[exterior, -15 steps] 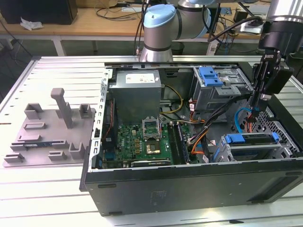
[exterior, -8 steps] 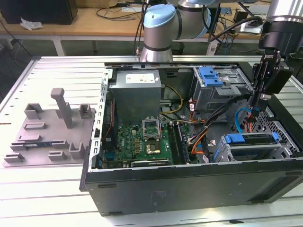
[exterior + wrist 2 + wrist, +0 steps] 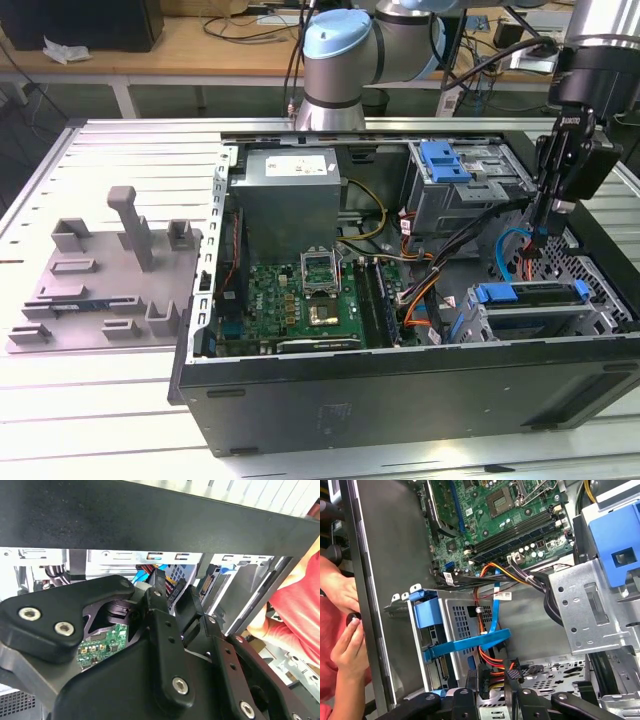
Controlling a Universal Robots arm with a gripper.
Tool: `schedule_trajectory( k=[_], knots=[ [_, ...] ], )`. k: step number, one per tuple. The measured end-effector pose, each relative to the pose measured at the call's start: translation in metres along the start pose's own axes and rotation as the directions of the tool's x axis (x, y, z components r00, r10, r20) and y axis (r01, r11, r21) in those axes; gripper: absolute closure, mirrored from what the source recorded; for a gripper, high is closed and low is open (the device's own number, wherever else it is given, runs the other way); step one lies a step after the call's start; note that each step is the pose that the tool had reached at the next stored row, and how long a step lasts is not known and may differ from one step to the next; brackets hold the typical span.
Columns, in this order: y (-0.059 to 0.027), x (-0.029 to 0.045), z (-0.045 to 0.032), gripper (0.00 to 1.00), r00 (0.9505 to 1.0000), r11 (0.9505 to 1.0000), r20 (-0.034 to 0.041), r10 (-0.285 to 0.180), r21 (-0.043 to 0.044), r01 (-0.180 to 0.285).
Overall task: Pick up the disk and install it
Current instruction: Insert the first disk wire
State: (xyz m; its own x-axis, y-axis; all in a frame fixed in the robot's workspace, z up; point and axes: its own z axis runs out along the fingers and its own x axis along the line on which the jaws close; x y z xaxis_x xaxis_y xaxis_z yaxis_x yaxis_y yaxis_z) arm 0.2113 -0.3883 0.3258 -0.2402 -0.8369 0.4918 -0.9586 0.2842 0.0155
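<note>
The disk, in its blue caddy, lies in the lower drive bay at the near corner of the open computer case on the exterior view's right. The first wrist view shows the caddy's blue end in the grey cage. My gripper hangs just above and behind that bay, inside the case. In both wrist views its fingers stand close together around a black cable connector with red, orange and yellow wires. A blue ribbon cable runs past the bay.
A blue bracket tops the upper metal drive cage. The motherboard and power supply fill the case's left part. A grey fixture plate lies outside on the exterior view's left. A person's hands rest at the case wall.
</note>
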Motion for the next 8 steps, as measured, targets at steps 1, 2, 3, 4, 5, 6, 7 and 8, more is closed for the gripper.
schedule_trajectory(
  k=[1, 2, 3, 4, 5, 6, 7, 8],
  knots=[
    [0.0001, -0.0001, 0.0001, 0.67, 1.0, 1.0, 0.0001, 0.0, 0.0, 0.0],
    [0.0003, -0.0001, 0.0002, 0.73, 1.0, 1.0, 0.0002, 0.0, -0.0001, 0.0],
    [0.0007, 0.0001, 0.0004, 0.8, 1.0, 1.0, 0.0002, 0.0, -0.0001, 0.0],
    [0.001, 0.0001, 0.0005, 0.83, 1.0, 1.0, 0.0, 0.0, 0.0, 0.0],
    [0.001, 0.0001, 0.0006, 0.83, 1.0, 1.0, 0.0001, 0.0, 0.0, 0.0],
    [0.001, 0.0001, 0.0006, 0.83, 1.0, 1.0, 0.0001, 0.0, 0.0, 0.0],
    [0.001, 0.0001, 0.0006, 0.83, 1.0, 1.0, 0.0, 0.0, 0.0, 0.0],
    [0.001, 0.0001, 0.0006, 0.83, 1.0, 1.0, 0.0001, 0.0, -0.0001, 0.0]
  ],
)
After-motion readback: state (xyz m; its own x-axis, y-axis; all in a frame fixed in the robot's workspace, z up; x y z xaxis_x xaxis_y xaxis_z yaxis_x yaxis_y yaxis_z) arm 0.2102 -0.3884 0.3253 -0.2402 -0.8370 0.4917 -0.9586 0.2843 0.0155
